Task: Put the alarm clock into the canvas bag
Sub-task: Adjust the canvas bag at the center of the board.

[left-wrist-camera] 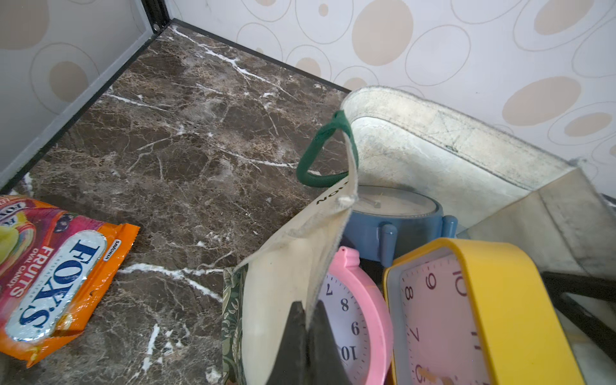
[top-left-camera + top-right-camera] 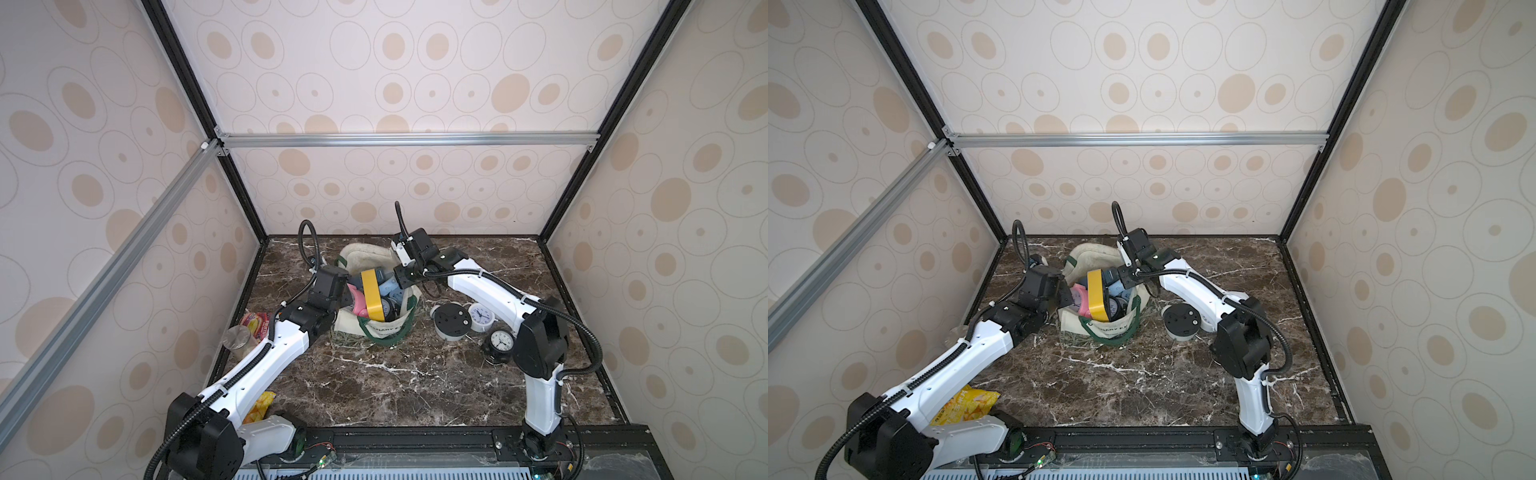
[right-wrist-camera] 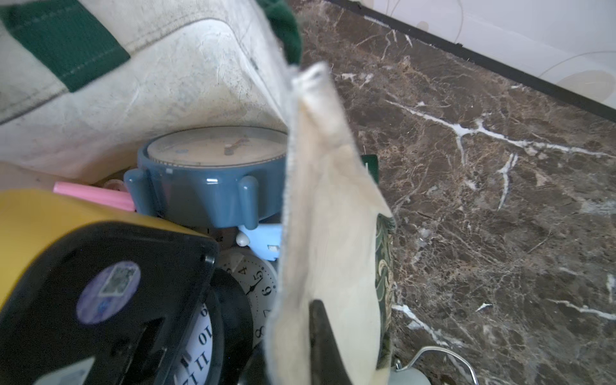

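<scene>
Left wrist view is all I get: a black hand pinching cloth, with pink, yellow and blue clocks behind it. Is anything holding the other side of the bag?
Observer: Yes. In the right wrist view, the right hand is shut on the opposite edge of the canvas bag.
Operator: Are any clocks outside the bag?
Observer: Three, in a top view: a white clock, a black clock and a round clock lying face down.
Operator: Anything hidden deeper in the bag?
Observer: A white-faced clock, low down beside the yellow one's black back.
</scene>
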`<state>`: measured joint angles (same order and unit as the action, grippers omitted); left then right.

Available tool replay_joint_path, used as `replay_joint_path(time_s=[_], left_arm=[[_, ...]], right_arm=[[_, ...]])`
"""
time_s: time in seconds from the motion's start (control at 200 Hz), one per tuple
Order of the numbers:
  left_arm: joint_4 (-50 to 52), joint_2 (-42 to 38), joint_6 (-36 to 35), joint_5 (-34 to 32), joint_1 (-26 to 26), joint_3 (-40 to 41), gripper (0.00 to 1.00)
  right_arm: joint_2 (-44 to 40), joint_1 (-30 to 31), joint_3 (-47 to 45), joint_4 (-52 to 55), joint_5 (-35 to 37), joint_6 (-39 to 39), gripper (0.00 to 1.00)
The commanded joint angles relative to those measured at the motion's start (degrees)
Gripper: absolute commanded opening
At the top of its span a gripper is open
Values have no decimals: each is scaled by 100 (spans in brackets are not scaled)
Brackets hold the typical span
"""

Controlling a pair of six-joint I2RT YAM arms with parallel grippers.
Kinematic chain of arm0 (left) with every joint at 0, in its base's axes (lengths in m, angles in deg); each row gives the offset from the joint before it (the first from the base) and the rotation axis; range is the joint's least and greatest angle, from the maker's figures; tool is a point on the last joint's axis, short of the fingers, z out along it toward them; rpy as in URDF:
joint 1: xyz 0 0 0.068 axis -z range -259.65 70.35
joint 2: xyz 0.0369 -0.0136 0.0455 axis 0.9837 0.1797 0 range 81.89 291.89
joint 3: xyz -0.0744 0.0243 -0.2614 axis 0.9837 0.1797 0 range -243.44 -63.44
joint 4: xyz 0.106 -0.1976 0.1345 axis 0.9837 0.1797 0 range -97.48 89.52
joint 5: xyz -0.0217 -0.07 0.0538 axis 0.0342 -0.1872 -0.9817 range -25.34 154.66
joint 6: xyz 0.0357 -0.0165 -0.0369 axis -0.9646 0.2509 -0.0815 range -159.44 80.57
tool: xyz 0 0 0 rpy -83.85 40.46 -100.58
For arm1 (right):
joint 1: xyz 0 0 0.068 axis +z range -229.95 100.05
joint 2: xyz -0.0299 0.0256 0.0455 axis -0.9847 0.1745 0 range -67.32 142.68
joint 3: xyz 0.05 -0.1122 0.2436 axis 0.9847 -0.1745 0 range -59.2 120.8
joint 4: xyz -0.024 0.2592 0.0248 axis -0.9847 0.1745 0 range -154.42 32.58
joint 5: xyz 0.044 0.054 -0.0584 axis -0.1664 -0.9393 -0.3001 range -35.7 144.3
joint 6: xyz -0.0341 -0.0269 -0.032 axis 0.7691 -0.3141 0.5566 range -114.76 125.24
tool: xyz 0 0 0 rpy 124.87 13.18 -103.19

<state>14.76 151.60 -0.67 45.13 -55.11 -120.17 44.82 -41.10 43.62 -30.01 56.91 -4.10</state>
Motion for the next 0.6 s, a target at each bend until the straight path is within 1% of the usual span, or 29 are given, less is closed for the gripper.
replay_joint_path(time_s=[0.0,0.055,0.1,0.18,0.22,0.29,0.4,0.445,0.49,0.52,0.595], left_arm=[[361,88,-599,-119,-133,-858,0],[544,167,-791,-106,-133,-1395,0],[718,172,-906,-264,-129,-1788,0],[918,45,-1149,-646,-187,-2096,0],[987,-60,-1205,-741,-275,-2101,0],[1107,-217,-1268,-710,-487,-2009,0],[1006,-459,-1423,-702,-831,-1648,0],[1005,-451,-1443,-645,-1062,-1551,0],[984,-422,-1472,-408,-1287,-1514,0],[925,-407,-1528,-282,-1355,-1479,0],[879,-270,-1571,-257,-1430,-1461,0]], right_arm=[[-693,-132,-52,-416,304,65,0],[-895,-248,-73,-518,370,29,0],[-1046,-386,-122,-626,409,-3,0],[-1254,-636,-235,-677,449,-75,0],[-1386,-727,-356,-755,492,-102,0],[-1593,-855,-633,-913,528,-153,0],[-1755,-930,-865,-1014,575,-185,0],[-1774,-961,-917,-1029,598,-210,0],[-1774,-999,-946,-1024,562,-246,0],[-1782,-1018,-973,-1034,571,-257,0],[-1825,-1054,-1023,-1091,588,-289,0]])
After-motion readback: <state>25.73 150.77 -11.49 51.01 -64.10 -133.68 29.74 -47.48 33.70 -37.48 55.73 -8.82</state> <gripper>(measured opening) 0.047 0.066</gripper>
